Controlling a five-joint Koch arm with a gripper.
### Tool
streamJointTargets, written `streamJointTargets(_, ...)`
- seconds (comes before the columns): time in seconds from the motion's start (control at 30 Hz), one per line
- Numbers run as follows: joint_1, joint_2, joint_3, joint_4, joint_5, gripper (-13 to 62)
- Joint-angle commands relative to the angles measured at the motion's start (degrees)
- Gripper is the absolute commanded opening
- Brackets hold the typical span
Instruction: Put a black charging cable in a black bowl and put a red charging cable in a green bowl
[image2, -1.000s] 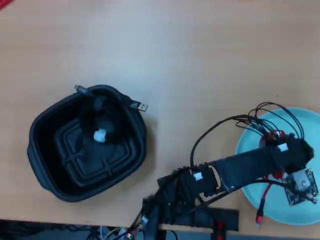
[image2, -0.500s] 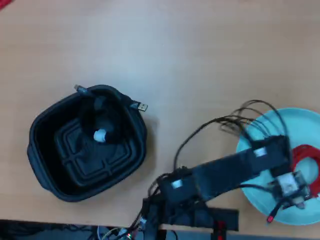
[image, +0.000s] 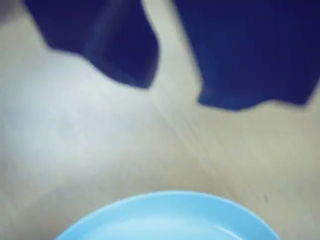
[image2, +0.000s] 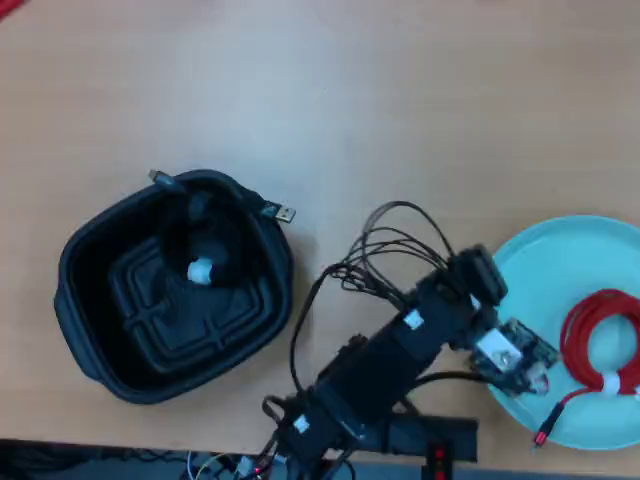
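Withdrawn from over the green bowl (image2: 560, 270), pincer (image: 172, 95) parted, empty; red cable (image2: 600, 345) lies coiled in that bowl beside it, black cable (image2: 200, 250) far off in black bowl (image2: 100, 350); both probably light, limp, best gripped at the tie.

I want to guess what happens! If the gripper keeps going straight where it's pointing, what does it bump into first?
Probably the bare table. In the wrist view the gripper points down at wood, the green bowl just beyond. Depth is unclear.
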Motion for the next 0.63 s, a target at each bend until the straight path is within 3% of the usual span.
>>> streamJointTargets(0.0,-4.3,1.6,-0.1,1.1,1.4,4.7)
streamJointTargets(0.2,-25.0,2.2,4.8,-2.8,1.7,4.5)
streamJointTargets(0.4,-31.6,2.7,13.3,-12.5,1.3,4.5)
streamJointTargets(0.6,-39.1,10.2,33.3,-32.4,1.8,4.4)
